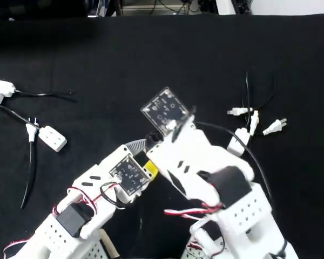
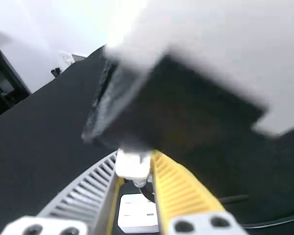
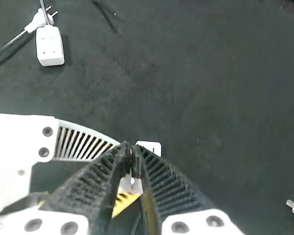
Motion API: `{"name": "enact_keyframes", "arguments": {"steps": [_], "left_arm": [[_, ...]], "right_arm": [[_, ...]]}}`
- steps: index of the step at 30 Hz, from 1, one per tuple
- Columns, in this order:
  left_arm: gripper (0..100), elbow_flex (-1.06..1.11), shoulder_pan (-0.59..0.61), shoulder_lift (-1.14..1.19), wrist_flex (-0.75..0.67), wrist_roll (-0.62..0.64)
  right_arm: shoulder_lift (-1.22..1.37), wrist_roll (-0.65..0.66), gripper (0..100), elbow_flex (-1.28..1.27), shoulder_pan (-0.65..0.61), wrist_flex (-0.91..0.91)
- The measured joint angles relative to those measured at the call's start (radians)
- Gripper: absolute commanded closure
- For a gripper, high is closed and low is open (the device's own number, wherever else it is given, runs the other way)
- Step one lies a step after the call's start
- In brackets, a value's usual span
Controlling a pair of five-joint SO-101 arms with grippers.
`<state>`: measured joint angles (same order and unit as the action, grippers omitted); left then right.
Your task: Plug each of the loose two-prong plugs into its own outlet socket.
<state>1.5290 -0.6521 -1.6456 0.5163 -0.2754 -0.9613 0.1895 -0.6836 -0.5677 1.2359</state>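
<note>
**Plug pinched in left end effector, socket right under it**

- Left end effector (image 2: 134, 154): fingers pressed onto a small white plug (image 2: 133, 169), held near the tips and touching both fingers. I take it for a plug, but the prongs are hidden.
- Socket (image 2: 137, 215): white block, two slots visible. It sits just behind and below the held plug, in the gap between the same fingers. I can't tell whether it's gripped or lying on the bench (image 1: 97, 65).
- Right end effector (image 3: 132, 150): black fingers pressed together, tips crossing just over the left one's tips. I can't tell what they pinch, if anything.
- A black cord (image 1: 222, 129) runs out from where the two meet, toward the right arm's outer side.
- Loose plugs (image 1: 274, 127) lie well off on that same side.
- Far socket (image 1: 53, 138) is well out on the left arm's outer side, with a second plug (image 1: 31, 129) just beside it and not inserted.

Handling, my read:
- The plug is light, hard plastic and smooth, so it will twist in the fingers if the cord drags.
- Grip the flat sides of the body just behind the prongs. Don't grip the cord or the prongs, which are thin and will bend if driven in off-axis.
- The socket block is also light and will likely skate on the cloth under push force. It needs bracing on its long sides by the other end effector.
</note>
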Motion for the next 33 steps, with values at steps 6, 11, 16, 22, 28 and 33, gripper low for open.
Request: {"name": "enact_keyframes", "arguments": {"steps": [6, 11, 16, 22, 28, 33], "left_arm": [[97, 0.0, 0.025, 0.002, 0.0, 0.0], [97, 0.0, 0.025, 0.002, 0.0, 0.0], [97, -0.002, 0.025, 0.0, -0.002, 0.0], [97, 0.0, 0.025, 0.0, 0.0, 0.0], [97, 0.009, 0.028, -0.002, -0.037, 0.0], [97, 0.032, 0.037, -0.002, -0.072, 0.0]], "right_arm": [[0.054, -0.031, 98.6, 0.003, 0.104, -0.003], [0.071, -0.031, 98.6, 0.071, 0.121, 0.035], [0.071, -0.031, 98.6, 0.104, 0.121, 0.074], [0.071, -0.031, 98.6, 0.087, 0.13, 0.06], [0.071, -0.028, 98.6, 0.152, 0.12, 0.084], [0.138, -0.028, 98.6, 0.18, 0.032, 0.115]]}}
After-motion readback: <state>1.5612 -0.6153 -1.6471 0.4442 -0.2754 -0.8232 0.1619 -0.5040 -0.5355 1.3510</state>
